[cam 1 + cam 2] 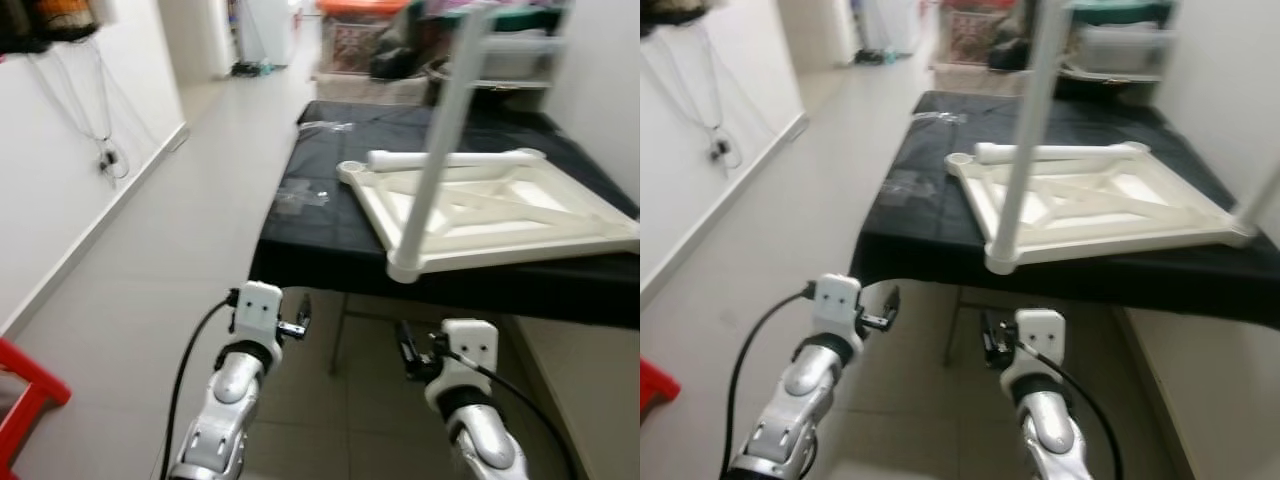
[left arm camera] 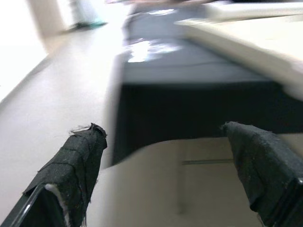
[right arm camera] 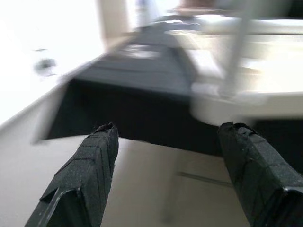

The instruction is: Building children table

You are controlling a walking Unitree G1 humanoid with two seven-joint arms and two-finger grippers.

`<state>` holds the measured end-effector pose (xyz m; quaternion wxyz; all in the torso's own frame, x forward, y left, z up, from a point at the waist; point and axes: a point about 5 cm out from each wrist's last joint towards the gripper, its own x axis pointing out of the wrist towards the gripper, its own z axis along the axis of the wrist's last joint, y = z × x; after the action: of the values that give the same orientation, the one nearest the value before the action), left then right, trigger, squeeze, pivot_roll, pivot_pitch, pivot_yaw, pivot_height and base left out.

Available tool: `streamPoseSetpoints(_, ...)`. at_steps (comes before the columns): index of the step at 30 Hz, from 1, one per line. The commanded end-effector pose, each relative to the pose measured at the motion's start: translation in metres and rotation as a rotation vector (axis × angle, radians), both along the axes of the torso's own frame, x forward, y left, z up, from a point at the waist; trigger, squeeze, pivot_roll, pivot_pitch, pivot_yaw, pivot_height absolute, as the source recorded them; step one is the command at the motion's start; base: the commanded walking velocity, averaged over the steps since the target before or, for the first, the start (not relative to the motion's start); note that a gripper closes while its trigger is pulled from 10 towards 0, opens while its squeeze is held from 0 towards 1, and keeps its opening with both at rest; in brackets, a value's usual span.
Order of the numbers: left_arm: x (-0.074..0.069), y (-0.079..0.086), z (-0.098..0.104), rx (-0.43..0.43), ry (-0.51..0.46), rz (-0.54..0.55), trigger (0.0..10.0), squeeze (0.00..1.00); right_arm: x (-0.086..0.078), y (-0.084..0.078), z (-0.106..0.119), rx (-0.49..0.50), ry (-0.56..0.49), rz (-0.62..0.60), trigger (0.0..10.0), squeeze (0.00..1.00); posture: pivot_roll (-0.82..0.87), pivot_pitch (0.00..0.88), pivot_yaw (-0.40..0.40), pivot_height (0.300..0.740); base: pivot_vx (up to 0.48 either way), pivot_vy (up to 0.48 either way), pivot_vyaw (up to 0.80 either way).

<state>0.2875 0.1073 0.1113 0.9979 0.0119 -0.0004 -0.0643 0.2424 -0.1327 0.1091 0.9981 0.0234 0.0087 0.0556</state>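
Both of the robot's silver arms reach forward low over a pale tiled floor [image 1: 170, 240], short of a desk [image 1: 330, 250] draped in black cloth. The left end effector [image 2: 161, 156] has its two black fingers spread wide apart, holding nothing and touching nothing; between them appears the desk's dark front edge. The right end effector [image 3: 165, 156] is likewise spread wide and empty, pointed at the same edge.

On the desk lies a white children's table top [image 1: 500, 215], upside down, its ribbed underside showing. One white leg [image 1: 445, 140] stands upright from the near corner socket. Another leg [image 1: 450, 158] lies flat across the far side of the top. Small clear plastic bags [image 1: 300, 197], possibly holding fittings, rest on the cloth to the left of the top, though blur hides their contents.

A red plastic piece [image 1: 25, 395] sits on the floor at far left. Cluttered shelves [image 1: 500, 50] stand beyond the desk.
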Motion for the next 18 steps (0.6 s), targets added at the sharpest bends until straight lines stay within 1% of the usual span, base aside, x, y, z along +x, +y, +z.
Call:
streamPoseSetpoints(1, 0.0, -0.005, -0.001, -0.002, 0.008, -0.014, 10.0, 0.0, -0.002, -0.002, -0.003, 0.011, 0.018, -0.003, 10.0, 0.0, 0.06, 0.0, -0.046, 0.74, 0.266, 0.0, 0.0)
streamPoseSetpoints(6, 0.0, -0.005, -0.001, -0.002, 0.008, -0.016, 10.0, 0.0, -0.002, -0.002, -0.002, 0.032, 0.015, 0.007, 10.0, 0.0, 0.06, 0.0, -0.046, 0.74, 0.262, 0.0, 0.0)
streamPoseSetpoints(12, 0.0, -0.005, -0.001, 0.0, 0.01, -0.018, 10.0, 0.0, -0.002, 0.002, 0.001, 0.054, 0.001, 0.051, 10.0, 0.0, 0.06, 0.0, -0.046, 0.74, 0.262, 0.0, 0.0)
streamPoseSetpoints(13, 0.0, -0.005, -0.001, 0.0, 0.011, -0.018, 10.0, 0.0, -0.002, 0.004, 0.004, 0.061, -0.015, 0.069, 10.0, 0.0, 0.06, 0.0, -0.046, 0.74, 0.262, 0.0, 0.0)
streamPoseSetpoints(18, 0.0, -0.005, -0.001, 0.0, 0.011, -0.017, 10.0, 0.0, -0.001, 0.004, 0.008, 0.071, -0.038, 0.066, 10.0, 0.0, 0.06, 0.0, -0.046, 0.74, 0.262, 0.0, 0.0)
